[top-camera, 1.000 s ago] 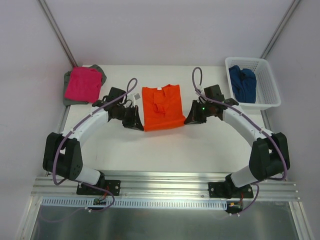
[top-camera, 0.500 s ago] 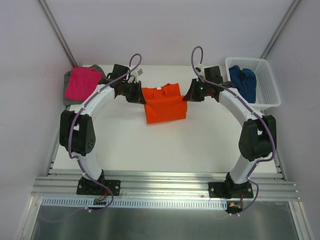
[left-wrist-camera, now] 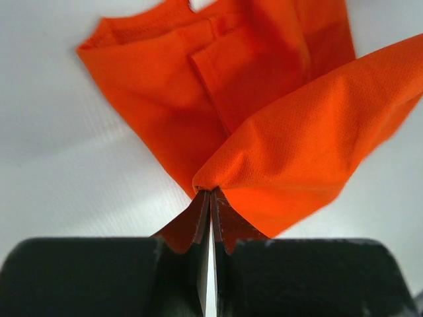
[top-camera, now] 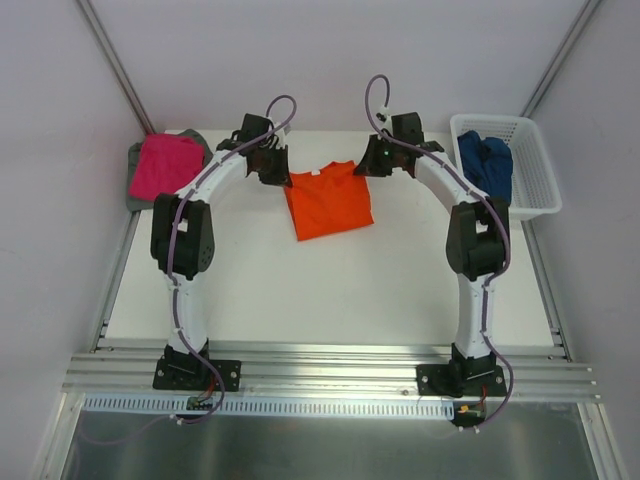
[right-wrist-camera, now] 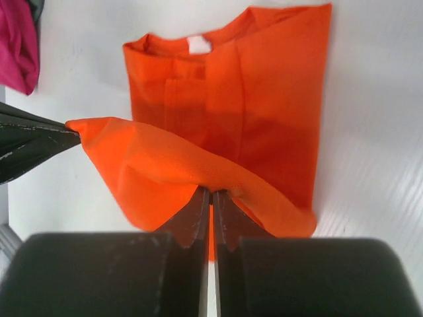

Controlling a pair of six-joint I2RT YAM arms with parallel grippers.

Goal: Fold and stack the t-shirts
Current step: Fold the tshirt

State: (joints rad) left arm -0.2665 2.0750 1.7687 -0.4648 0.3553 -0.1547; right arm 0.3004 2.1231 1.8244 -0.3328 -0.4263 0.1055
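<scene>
Tabletop (top-camera: 320, 290) scan, left to right.

Far-left corner: magenta pink t-shirt (top-camera: 167, 166), folded, lying on top of the grey t-shirt (top-camera: 134, 190), whose edges show around it. The pile is near the left arm (top-camera: 190, 205) but apart from it, and well left of the left gripper (top-camera: 281, 177).

That left gripper has its jaws pinched tight on a corner of the orange t-shirt (top-camera: 328, 200). Its wrist view shows cloth clamped right at the fingertips, fabric fanning away from them in a raised fold.

The orange t-shirt sits at the far middle of the tabletop, between the two grippers and held by both. Lower layer lies flat, with collar and white label (right-wrist-camera: 197, 44) toward the far edge. An upper flap is lifted off it and strung between the grippers above the flat part.

Next, right gripper (top-camera: 363, 166): jaws closed on the opposite corner of that flap. In its wrist view the left gripper's tip shows at the left edge holding the other end, and a bit of the magenta pink t-shirt shows in the top-left corner.

Far right: white lattice basket (top-camera: 535, 190) at the tabletop's right edge, just beside the right arm (top-camera: 468, 235); touching or not, can't tell. Inside it: dark blue t-shirt (top-camera: 485, 168), crumpled, not folded.
</scene>
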